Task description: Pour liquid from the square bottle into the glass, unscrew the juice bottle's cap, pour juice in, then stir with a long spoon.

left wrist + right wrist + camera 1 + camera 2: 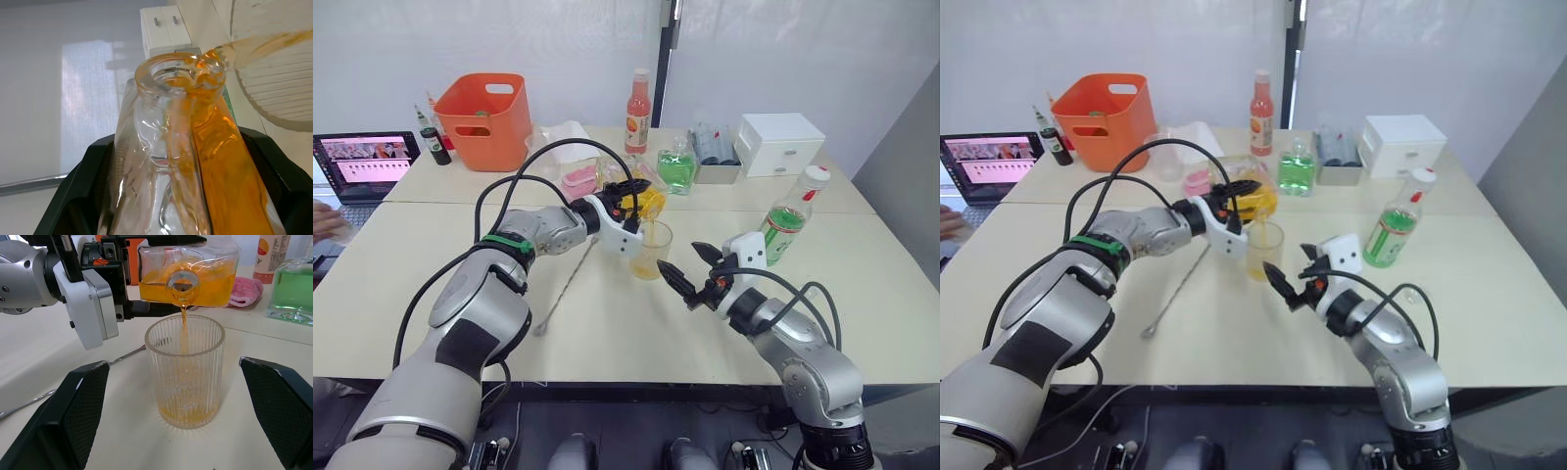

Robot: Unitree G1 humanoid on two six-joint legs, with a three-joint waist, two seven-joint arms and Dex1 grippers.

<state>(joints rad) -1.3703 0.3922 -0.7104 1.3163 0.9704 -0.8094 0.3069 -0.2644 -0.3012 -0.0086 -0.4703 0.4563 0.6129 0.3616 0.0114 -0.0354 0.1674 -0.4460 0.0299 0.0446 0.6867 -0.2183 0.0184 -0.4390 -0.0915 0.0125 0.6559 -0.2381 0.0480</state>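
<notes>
My left gripper (633,199) is shut on the square bottle (188,271) and holds it tipped over the glass (652,250). A thin stream of yellow-orange liquid (184,328) runs from the bottle's open mouth (178,78) into the glass, where a shallow layer lies at the bottom. My right gripper (693,266) stands open just in front of the glass, its fingers (73,416) apart on either side and not touching it. The juice bottle (790,220) stands upright at the right with its white cap (816,176) on. The long spoon (566,284) lies flat on the table under my left arm.
Along the back stand an orange basket (489,119), a tall orange-red bottle (638,113), a square bottle of green liquid (677,166), a pink object (579,179) and a white drawer box (778,142). A laptop (362,166) and a person's hand (325,223) are at far left.
</notes>
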